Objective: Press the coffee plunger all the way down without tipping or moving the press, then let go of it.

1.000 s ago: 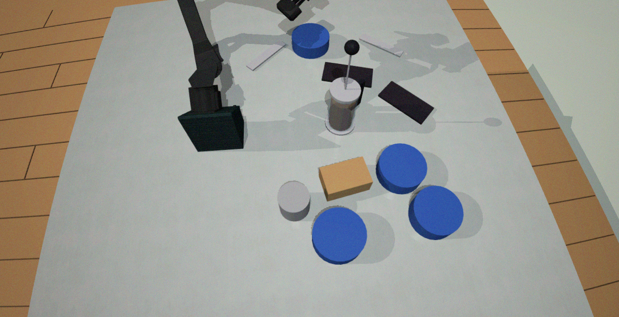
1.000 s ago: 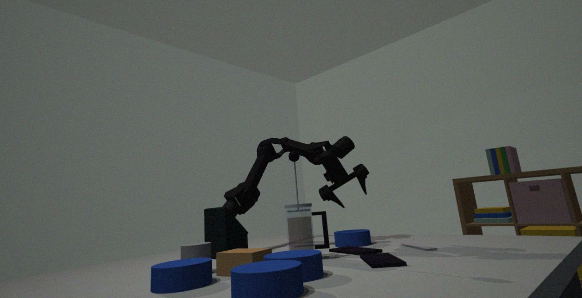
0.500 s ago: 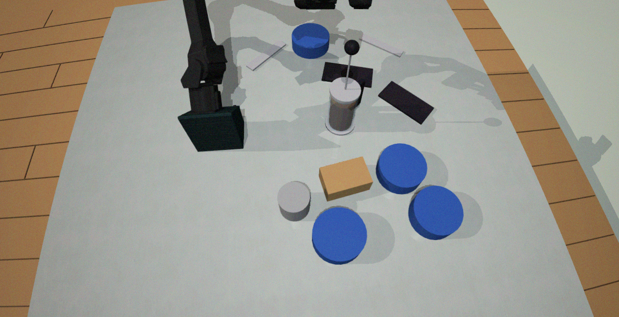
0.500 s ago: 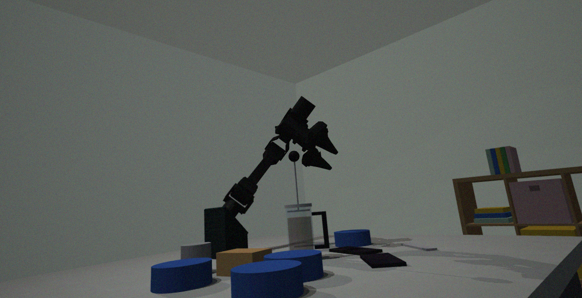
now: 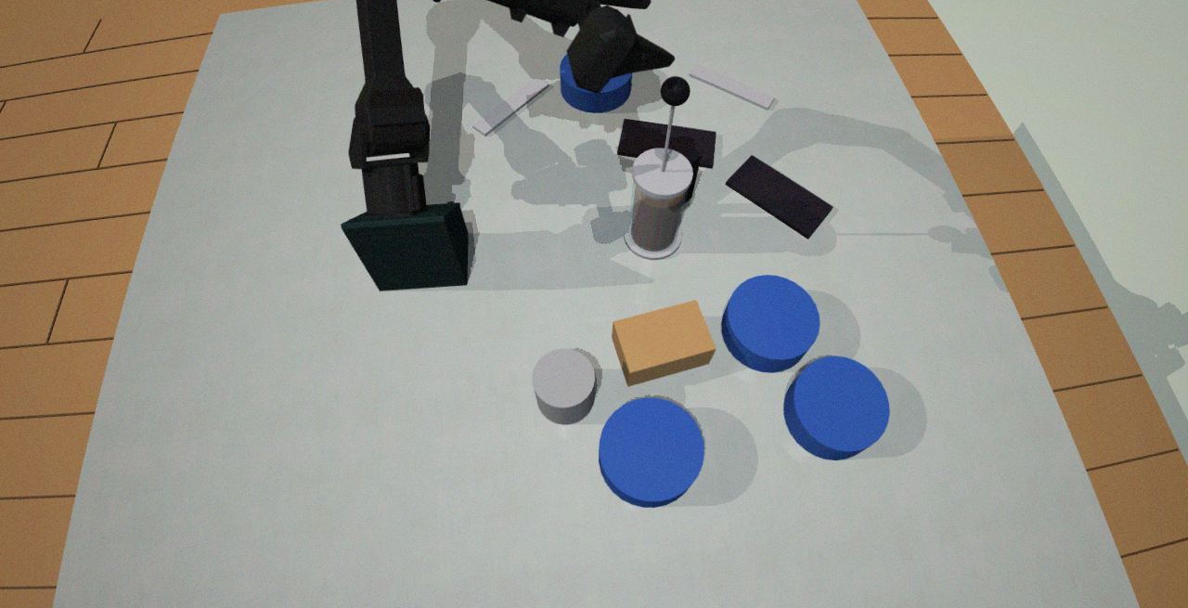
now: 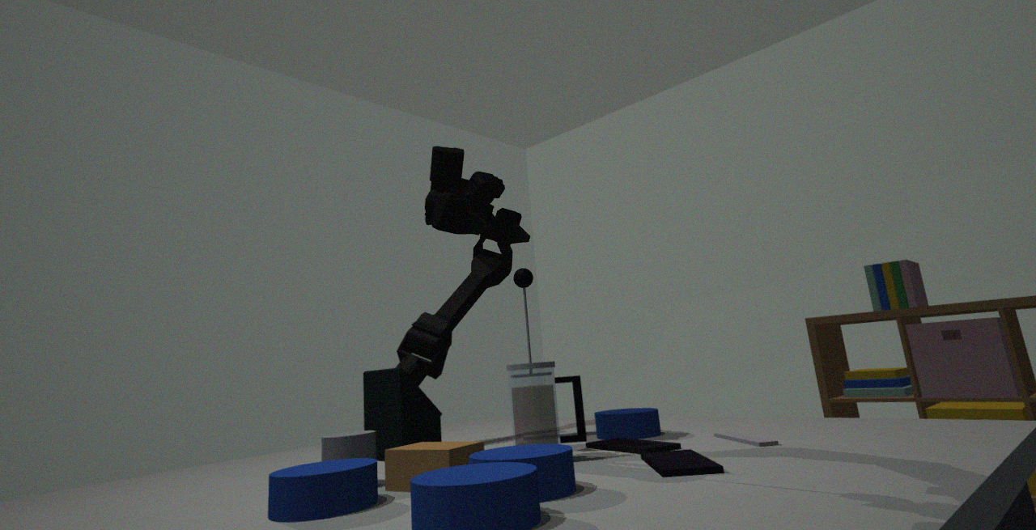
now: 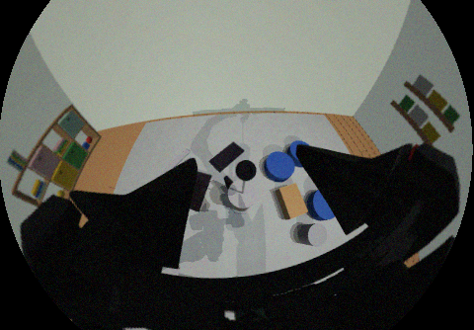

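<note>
Clearly the pressing has not begun: the plunger knob (image 5: 675,90) rides high on its thin rod (image 5: 668,132), far above the lid of the French press (image 5: 660,203), so the whole downward stroke and the letting go are left. The press stands upright on the grey surface (image 5: 249,405) with dark coffee in its glass.

Seen from the exterior view, the knob (image 6: 523,278) sits just below and slightly to one side of the claw (image 6: 507,233), near it but not touching. From the wrist view the knob (image 7: 245,170) shows in the gap between the two dark fingers, which stand wide apart with nothing between them. My judgement is that the claw needs to line up over the knob and come down onto it squarely, since a sideways push on so long a rod could tip the press.

Farther out, a blue disc (image 5: 594,93) lies beneath the claw, two dark slabs (image 5: 778,195) rest beyond the press, and a tan block (image 5: 663,341), a grey cylinder (image 5: 564,384) and three more blue discs (image 5: 652,450) lie well apart from it.
</note>
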Controlling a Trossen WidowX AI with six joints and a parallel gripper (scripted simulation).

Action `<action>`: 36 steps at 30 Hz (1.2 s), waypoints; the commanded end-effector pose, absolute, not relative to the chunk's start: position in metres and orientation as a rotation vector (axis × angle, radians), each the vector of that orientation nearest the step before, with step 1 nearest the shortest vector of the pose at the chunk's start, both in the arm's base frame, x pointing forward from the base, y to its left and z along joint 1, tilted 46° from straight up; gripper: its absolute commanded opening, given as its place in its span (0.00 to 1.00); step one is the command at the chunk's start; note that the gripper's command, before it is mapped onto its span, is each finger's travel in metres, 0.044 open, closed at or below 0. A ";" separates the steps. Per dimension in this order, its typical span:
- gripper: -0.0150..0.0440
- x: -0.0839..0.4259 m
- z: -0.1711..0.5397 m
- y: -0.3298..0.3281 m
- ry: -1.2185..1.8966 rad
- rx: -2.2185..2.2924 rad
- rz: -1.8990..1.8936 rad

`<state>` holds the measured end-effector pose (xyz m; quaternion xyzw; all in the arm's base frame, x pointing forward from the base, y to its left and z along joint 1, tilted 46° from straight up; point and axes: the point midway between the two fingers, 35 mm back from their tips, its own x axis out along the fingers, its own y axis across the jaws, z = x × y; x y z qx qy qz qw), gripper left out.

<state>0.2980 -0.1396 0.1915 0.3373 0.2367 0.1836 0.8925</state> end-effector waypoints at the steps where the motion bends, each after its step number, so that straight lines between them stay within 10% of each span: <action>1: 1.00 0.294 0.174 -0.129 0.506 0.739 0.357; 36: 1.00 0.322 0.139 -0.086 0.502 0.741 0.356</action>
